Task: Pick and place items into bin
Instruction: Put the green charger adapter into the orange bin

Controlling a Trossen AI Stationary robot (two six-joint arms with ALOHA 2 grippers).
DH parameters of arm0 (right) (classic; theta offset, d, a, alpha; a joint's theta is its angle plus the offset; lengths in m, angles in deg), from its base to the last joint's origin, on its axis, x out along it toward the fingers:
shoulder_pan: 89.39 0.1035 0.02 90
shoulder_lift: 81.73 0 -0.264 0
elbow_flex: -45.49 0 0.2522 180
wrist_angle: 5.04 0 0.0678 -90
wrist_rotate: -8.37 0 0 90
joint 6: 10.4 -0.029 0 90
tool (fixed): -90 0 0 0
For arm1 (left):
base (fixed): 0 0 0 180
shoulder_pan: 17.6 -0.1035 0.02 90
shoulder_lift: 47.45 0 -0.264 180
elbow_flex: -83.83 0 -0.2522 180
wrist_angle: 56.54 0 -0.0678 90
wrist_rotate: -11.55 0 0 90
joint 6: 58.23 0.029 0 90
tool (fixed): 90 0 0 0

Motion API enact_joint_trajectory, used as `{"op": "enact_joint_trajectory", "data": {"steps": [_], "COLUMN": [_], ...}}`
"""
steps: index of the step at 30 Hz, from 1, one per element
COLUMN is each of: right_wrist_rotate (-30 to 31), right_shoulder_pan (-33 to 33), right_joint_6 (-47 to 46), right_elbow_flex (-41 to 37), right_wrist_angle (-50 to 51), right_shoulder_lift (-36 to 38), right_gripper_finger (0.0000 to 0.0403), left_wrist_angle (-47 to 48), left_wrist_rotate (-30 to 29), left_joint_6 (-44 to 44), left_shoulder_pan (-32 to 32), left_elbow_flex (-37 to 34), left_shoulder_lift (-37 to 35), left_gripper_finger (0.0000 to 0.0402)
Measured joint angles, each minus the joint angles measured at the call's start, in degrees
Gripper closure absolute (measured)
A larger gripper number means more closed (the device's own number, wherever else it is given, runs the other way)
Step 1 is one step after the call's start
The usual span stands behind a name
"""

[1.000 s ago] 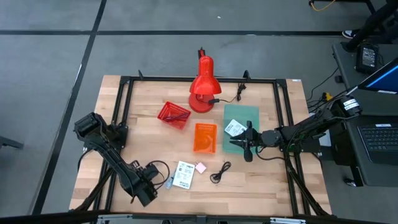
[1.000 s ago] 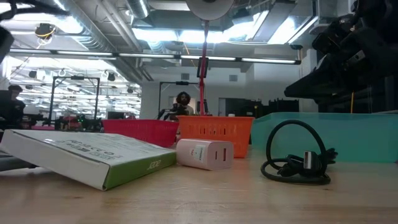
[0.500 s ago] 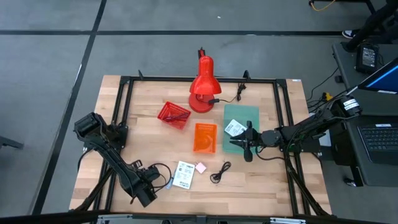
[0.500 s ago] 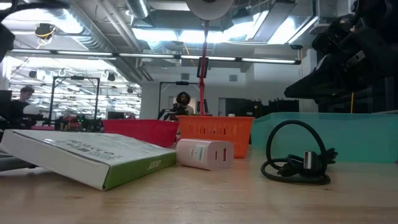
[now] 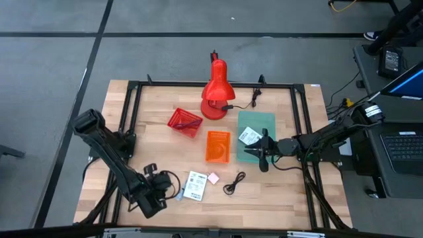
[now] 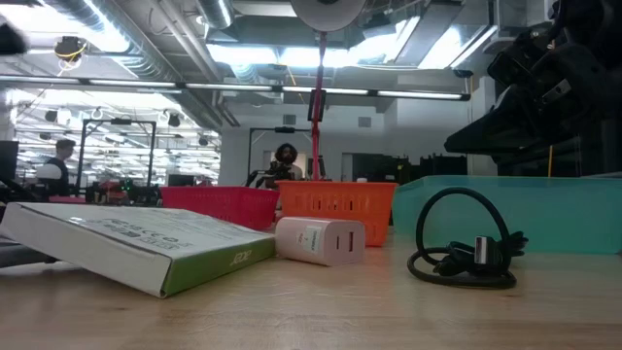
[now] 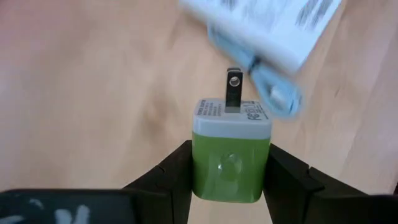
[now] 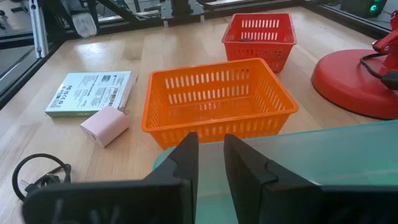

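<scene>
three bins (image 5: 217, 145), two charger cubes (image 8: 104, 126), two white packets (image 5: 195, 186), one black cable (image 5: 232, 182), one lamp (image 5: 215, 91).

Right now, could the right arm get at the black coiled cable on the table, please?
Probably yes. The black coiled cable lies in the open on the wood beside the teal bin, over which the right end effector hovers, and nothing stands between them.
</scene>
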Motion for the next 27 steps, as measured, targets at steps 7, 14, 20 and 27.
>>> {"op": "enact_joint_trajectory", "data": {"steps": [7, 14, 20, 27], "right_wrist_rotate": [0.0, 0.0, 0.0, 0.0], "right_shoulder_pan": [0.0, 0.0, 0.0, 0.0], "right_joint_6": [0.0, 0.0, 0.0, 0.0], "right_elbow_flex": [0.0, 0.0, 0.0, 0.0], "right_wrist_angle": [0.0, 0.0, -0.1, -0.1], "right_shoulder_lift": [0.0, 0.0, 0.0, 0.0], "right_gripper_finger": [0.0344, 0.0344, 0.0344, 0.0344], "left_wrist_angle": [0.0, -5.4, -14.1, -22.4], "left_wrist_rotate": [-11.3, -11.6, -7.1, 0.5], "left_joint_6": [8.1, 22.4, 37.2, 49.6], "left_shoulder_pan": [-1.3, -7.3, -14.9, -24.6], "left_elbow_flex": [0.0, 0.0, 0.0, 0.0], "left_shoulder_lift": [-5.9, -7.1, -7.1, -6.8], "left_gripper_finger": [0.0257, 0.0257, 0.0257, 0.0257]}}
